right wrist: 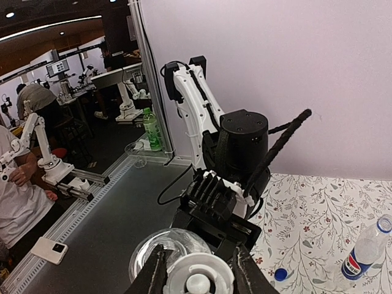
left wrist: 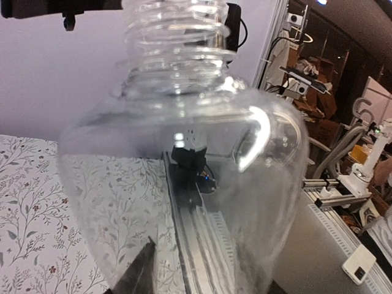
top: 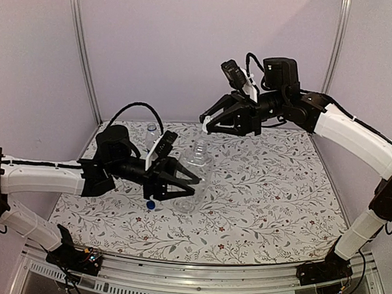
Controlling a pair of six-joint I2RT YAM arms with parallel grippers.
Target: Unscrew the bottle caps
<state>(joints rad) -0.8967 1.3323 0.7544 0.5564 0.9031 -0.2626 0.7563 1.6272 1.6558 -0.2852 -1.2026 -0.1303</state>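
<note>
walls (top: pixel 187 49): plain lilac | tablecloth (top: pixel 279 190): floral print | corner posts (top: pixel 82 51): metal | room beyond (right wrist: pixel 73 92): dim (ceiling strip light (right wrist: pixel 55 26) on)

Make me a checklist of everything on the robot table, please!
Surface: floral cloth, flat.
Job's things: plain bottle held up, cap off; whitish cap gripped; Pepsi bottle standing, uncapped; blue cap lying on the cloth.
Clutter: nothing seen.
Grippers: left gripper shut on the plain bottle; right gripper raised, shut on the whitish cap.
Cables: black cable loops over the left wrist.
Surroundings: lilac walls; a person beyond the table.
</note>
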